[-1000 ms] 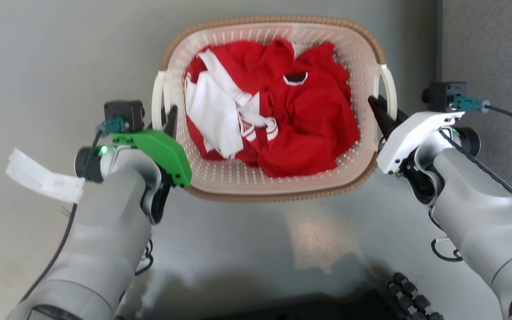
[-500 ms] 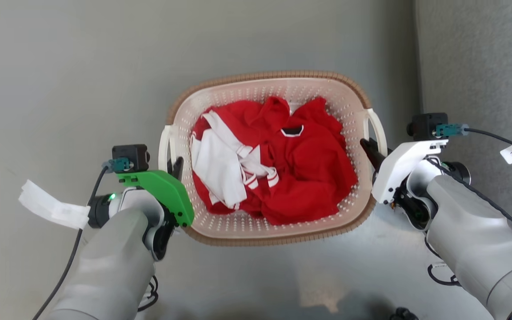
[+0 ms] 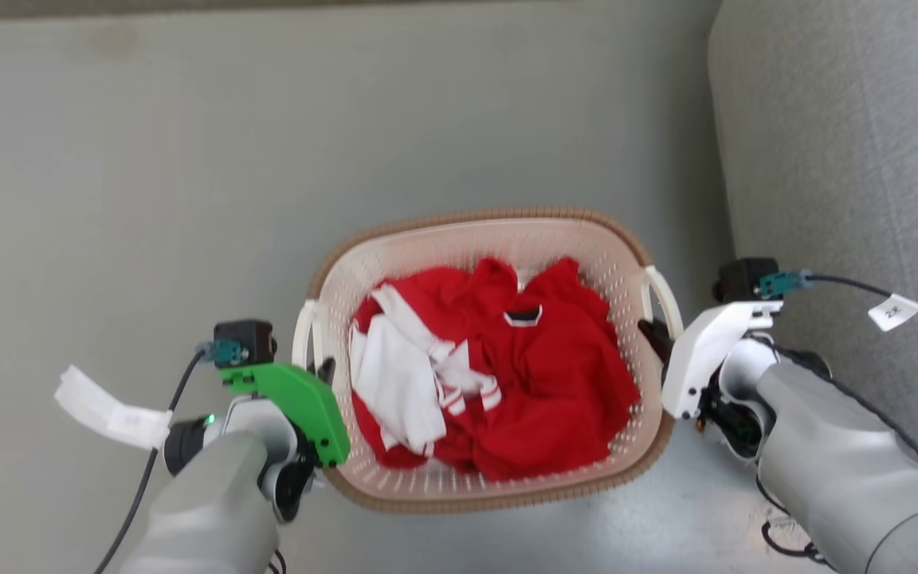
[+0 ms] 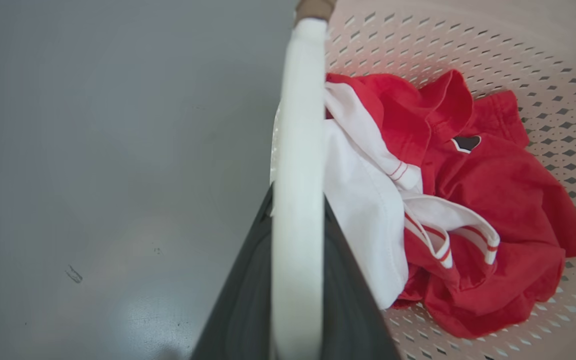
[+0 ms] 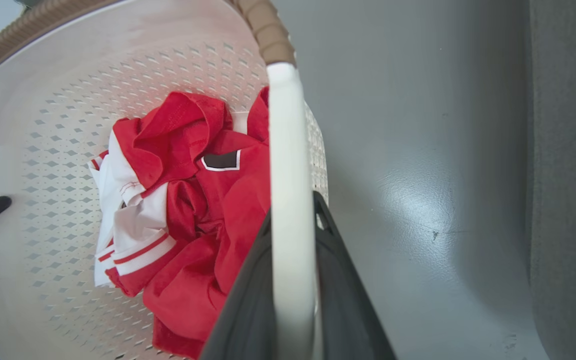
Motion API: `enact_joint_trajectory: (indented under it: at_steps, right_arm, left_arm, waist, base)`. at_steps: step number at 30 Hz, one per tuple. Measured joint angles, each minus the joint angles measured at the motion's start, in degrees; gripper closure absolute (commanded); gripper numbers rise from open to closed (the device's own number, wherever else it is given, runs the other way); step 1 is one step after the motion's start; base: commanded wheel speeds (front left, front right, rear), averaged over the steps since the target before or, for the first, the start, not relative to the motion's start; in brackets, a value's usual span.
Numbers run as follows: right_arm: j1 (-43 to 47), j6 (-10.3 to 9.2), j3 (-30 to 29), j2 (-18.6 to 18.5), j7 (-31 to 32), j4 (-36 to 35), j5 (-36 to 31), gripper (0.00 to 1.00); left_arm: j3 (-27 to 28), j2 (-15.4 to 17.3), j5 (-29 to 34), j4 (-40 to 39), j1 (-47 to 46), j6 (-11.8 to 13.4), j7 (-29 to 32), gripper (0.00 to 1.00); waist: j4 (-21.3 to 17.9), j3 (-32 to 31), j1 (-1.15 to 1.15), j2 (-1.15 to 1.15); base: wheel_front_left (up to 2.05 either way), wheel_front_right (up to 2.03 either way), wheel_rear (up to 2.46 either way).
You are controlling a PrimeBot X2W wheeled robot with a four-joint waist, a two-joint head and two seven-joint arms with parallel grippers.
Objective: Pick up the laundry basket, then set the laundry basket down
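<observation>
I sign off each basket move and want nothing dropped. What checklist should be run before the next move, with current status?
1. Left gripper straddles the left white handle of the cream-white perforated plastic laundry basket: ok.
2. Right gripper straddles the right white handle: ok.
3. Red and white clothes all inside the brown woven-look rim: ok.
4. Basket apart from the grey upholstered surface on the right: ok.
5. Basket's base clear of the grey floor: cannot tell.

White handles [image 4: 300, 100] hide the gap between the jaws of the left gripper [image 4: 297, 197] and right gripper [image 5: 293, 207] in the wrist views. Clothes [image 3: 555, 383] cover the laundry basket [image 3: 459, 247] floor. Cable tag [image 3: 893, 311] writing: too small to read.
</observation>
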Motion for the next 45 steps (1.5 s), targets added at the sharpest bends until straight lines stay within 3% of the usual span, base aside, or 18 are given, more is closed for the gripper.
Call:
enact_joint_trajectory:
  at_steps: [23, 45]
  right_arm:
    - [6.7, -0.07, 3.9, 2.5, 6.2, 3.8, 2.4, 1.00]
    - [6.6, -0.07, 4.7, 2.4, 7.3, 4.0, 3.4, 1.00]
  left_arm:
    - [-2.5, 0.1, -5.8, 2.2, 8.3, -1.0, 6.2, 1.00]
    - [-4.0, 0.2, -7.4, 2.2, 8.3, -1.0, 7.2, 1.00]
  waist:
    - [-0.1, -16.3, 0.00, 0.00]
    - [-0.2, -16.4, 0.00, 0.00]
  base:
    - [0.00, 0.00, 0.00]
    - [0.00, 0.00, 0.00]
